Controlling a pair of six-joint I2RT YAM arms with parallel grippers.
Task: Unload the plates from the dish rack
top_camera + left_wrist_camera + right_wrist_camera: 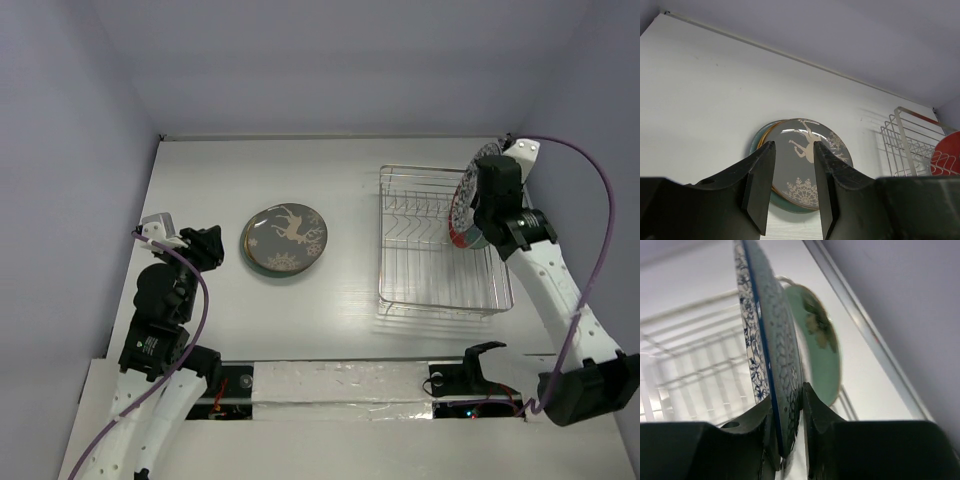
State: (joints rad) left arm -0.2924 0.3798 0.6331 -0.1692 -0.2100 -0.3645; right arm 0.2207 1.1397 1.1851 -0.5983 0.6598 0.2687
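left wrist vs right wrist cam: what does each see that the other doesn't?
Left wrist only: the open left gripper framing a grey deer-patterned plate that lies flat on a teal plate, plus a red plate at the right edge. Right wrist only: the right gripper clamped on the rim of an upright blue-and-white floral plate, with a pale green plate behind it. Both: the wire dish rack and the white table.

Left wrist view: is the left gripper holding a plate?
No, the left gripper has its fingers apart with nothing between them, and the deer-patterned plate lies flat beyond them.
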